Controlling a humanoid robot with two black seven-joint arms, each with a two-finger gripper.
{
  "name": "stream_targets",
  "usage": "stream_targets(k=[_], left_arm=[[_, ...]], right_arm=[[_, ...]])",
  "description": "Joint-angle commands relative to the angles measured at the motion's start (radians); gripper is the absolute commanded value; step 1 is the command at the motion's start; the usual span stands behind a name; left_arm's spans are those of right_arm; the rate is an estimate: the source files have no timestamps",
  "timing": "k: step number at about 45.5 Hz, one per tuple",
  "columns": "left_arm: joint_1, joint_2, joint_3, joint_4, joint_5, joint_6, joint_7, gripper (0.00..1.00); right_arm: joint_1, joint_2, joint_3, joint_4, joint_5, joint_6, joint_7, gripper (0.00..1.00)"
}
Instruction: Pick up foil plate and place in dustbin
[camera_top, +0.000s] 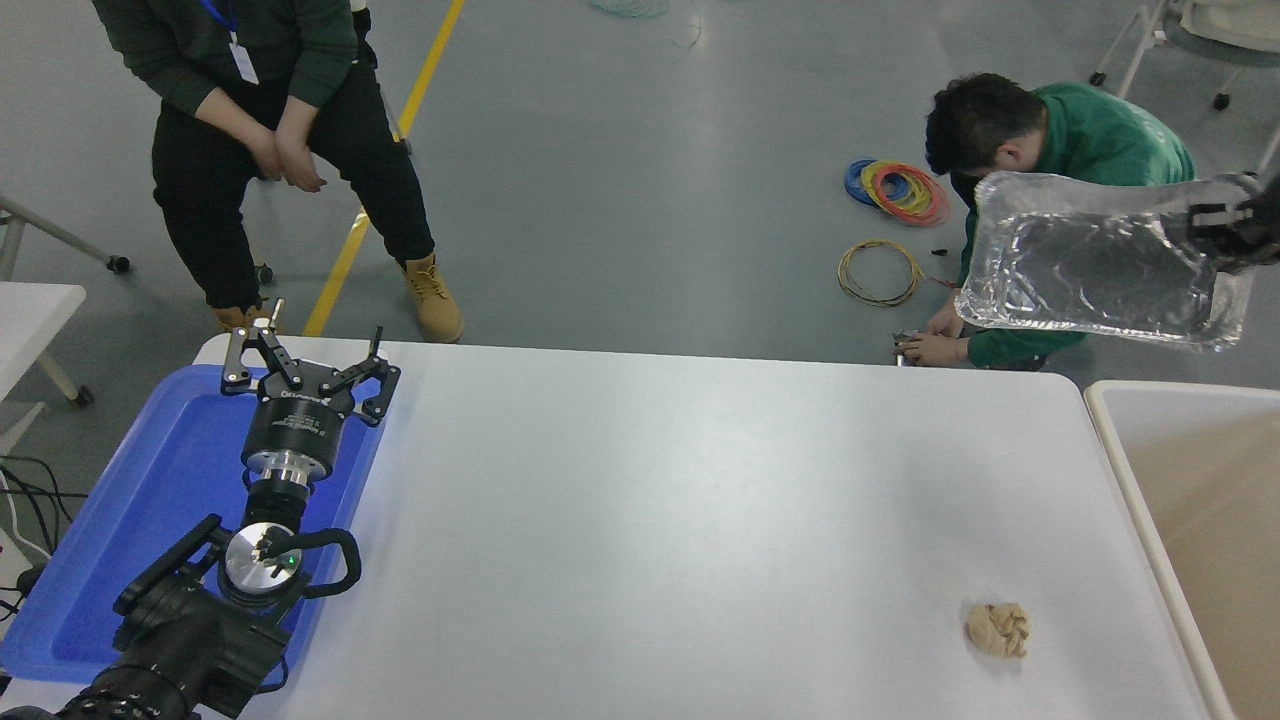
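The shiny crinkled foil plate (1095, 270) hangs in the air at the far right, above the table's far right corner and just beyond the dustbin (1120, 440). My right gripper (1205, 225) is shut on the plate's right rim, and most of the arm is out of the picture. The dustbin, with its white rim and beige inside, stands off the table's right edge, cut off by the frame. My left gripper (305, 365) is parked open over the blue tray at the lower left.
A crumpled tan paper ball (997, 630) lies on the white table (650, 520) near the front right. A blue tray (150, 500) sits at the left. One person sits at the far left; another crouches on the floor behind the foil plate, near coils of cable (895, 190).
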Motion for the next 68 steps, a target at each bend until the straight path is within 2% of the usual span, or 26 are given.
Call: stream_targets(k=[1,10,17,26,31,40,68], left_arm=[[0.000,0.000,0.000,0.000,0.000,-0.001,0.000,1.00],[0.000,0.000,0.000,0.000,0.000,0.000,0.001,1.00],[0.000,-0.001,0.000,0.000,0.000,0.000,0.000,1.00],[0.000,0.000,0.000,0.000,0.000,-0.001,0.000,1.00],[0.000,-0.001,0.000,0.000,0.000,0.000,0.000,1.00],[0.000,-0.001,0.000,0.000,0.000,0.000,0.000,1.00],[0.000,-0.001,0.000,0.000,0.000,-0.001,0.000,1.00]], right_arm=[[-0.230,-0.078,-0.003,-0.178,0.010,-0.065,-0.001,0.00],[-0.451,-0.127,0.046,-0.345,0.012,-0.133,-0.004,0.00],[-0.629,-0.165,0.153,-0.457,0.012,-0.177,-0.034,0.00],[-0.862,-0.159,0.305,-0.610,0.012,-0.236,-0.038,0.00],[-0.954,-0.155,0.392,-0.667,0.012,-0.271,-0.053,0.00],[-1.059,-0.142,0.475,-0.675,0.007,-0.337,-0.085,0.00],[-1.139,-0.092,0.526,-0.675,0.007,-0.392,-0.090,0.00]])
